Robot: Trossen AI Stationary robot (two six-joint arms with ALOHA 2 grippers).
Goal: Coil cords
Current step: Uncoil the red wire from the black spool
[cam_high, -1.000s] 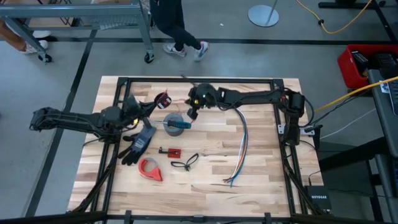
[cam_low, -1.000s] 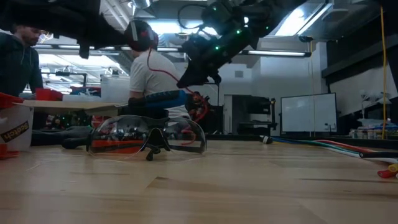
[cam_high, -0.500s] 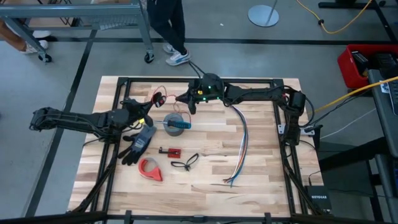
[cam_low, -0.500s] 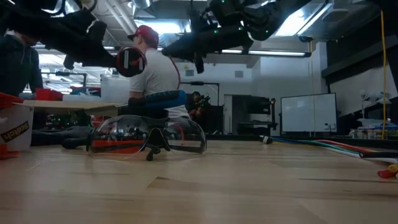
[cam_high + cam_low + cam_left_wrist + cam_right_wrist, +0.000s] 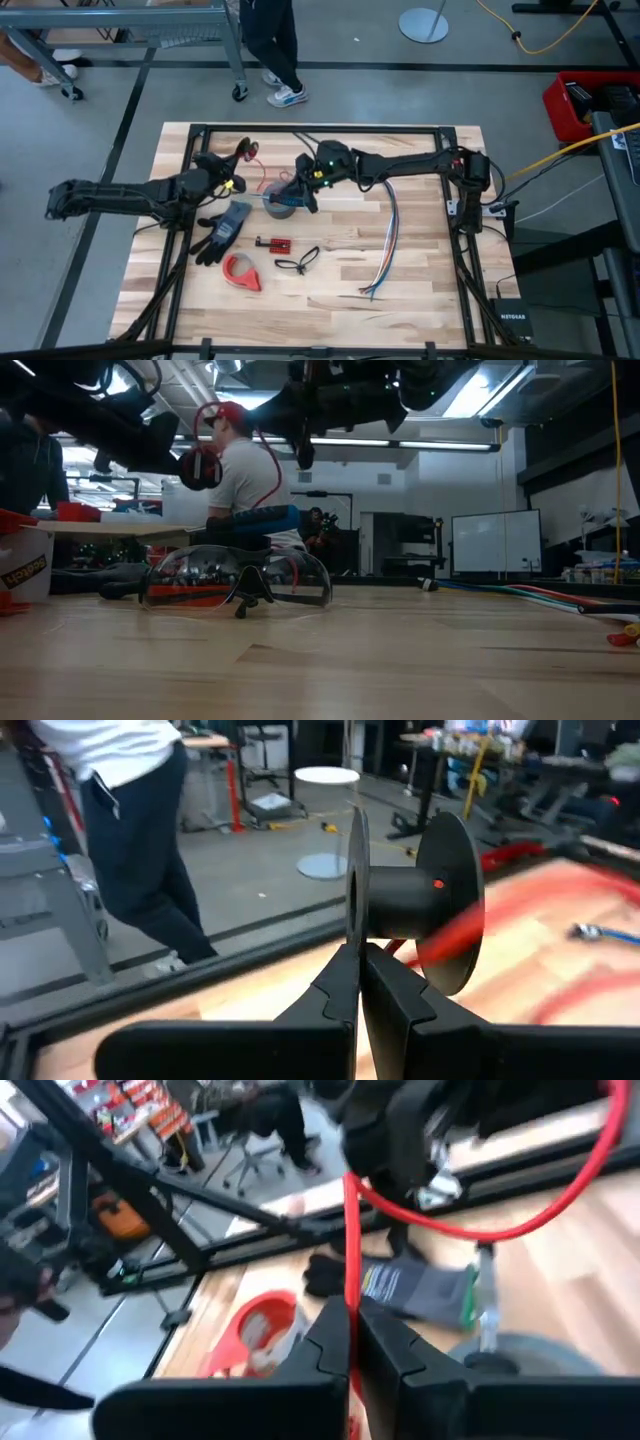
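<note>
Cord, red (image 5: 349, 1230), part-wound on black spool (image 5: 440, 900).

Location: raised above table (image 5: 420, 270) at 11 o'clock.

Left gripper (image 5: 357, 955): fingers clamped on a spool flange, spool axis level.

Right gripper (image 5: 349, 1320): fingers pinched on the cord's free run, above grey tape roll (image 5: 281, 198).

Handling, judged: keep light tension, circle the right gripper round the hub, lay turns between the flanges; slack could slip off.

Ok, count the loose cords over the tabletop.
2: the red cord, held between the left claw and right claw at the far side; the multicoloured wire bundle on the right. Arms may hide others.
</note>
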